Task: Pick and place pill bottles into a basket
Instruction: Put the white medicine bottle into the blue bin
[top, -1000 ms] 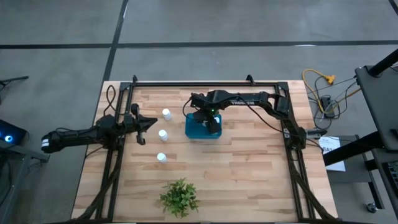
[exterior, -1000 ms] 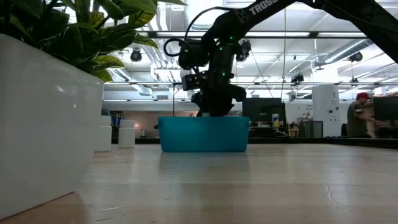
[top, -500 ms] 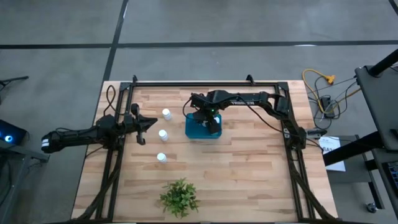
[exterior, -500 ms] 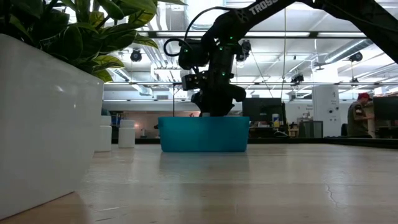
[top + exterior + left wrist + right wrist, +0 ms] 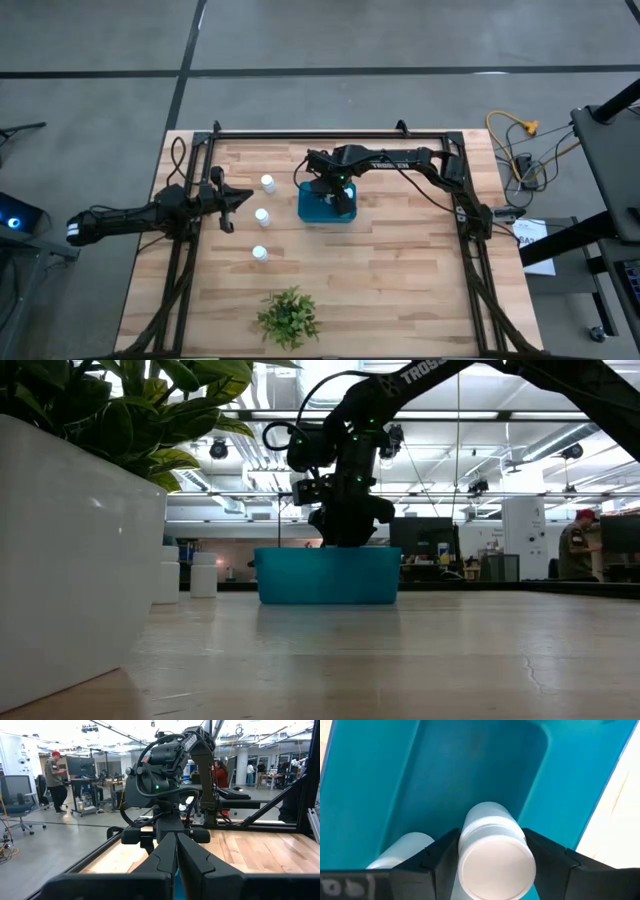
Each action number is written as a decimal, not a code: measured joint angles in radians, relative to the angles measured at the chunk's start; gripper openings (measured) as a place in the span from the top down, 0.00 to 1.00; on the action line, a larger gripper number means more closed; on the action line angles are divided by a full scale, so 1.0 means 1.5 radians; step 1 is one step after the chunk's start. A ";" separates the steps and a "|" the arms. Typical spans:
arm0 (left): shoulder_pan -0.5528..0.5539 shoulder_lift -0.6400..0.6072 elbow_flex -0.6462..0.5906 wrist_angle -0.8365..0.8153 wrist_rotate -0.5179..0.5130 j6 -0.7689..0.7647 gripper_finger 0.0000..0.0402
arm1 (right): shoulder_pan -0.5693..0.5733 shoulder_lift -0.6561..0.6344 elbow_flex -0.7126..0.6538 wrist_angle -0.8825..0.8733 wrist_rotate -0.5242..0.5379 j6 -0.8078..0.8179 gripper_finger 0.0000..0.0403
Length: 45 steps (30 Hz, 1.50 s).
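Note:
My right gripper (image 5: 338, 202) reaches down into the teal-blue basket (image 5: 312, 208) and is shut on a white pill bottle (image 5: 492, 845). A second bottle (image 5: 402, 851) lies on the basket floor beside it. Three more white bottles stand on the table left of the basket, on their bases: one far (image 5: 268, 183), one in the middle (image 5: 262, 216), one near (image 5: 259, 253). My left gripper (image 5: 247, 196) is shut and empty, hovering left of these bottles and pointing toward the basket. In the low view the basket wall (image 5: 328, 575) hides the right fingertips. My right gripper pinches the pill bottle between its two fingers (image 5: 442, 855), on the bottle's sides just below the cap (image 5: 490, 827). The fingers point down into the basket. The bottle lies along the fingers, cap toward the wrist, its body reaching down toward the basket floor.
A green plant in a white pot (image 5: 289, 317) stands near the table's front edge and fills the left of the low view (image 5: 70, 560). A black frame (image 5: 330, 133) runs along the table's far and side edges. People show in the room beyond the table.

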 joint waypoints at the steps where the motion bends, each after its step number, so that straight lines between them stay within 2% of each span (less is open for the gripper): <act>1: 0.000 0.000 0.000 0.000 0.000 0.000 1.00 | 0.000 0.000 0.000 -0.001 0.000 0.000 0.50; 45: 0.000 0.000 0.000 0.000 0.000 0.000 1.00 | 0.000 0.001 0.010 -0.021 -0.008 0.003 0.50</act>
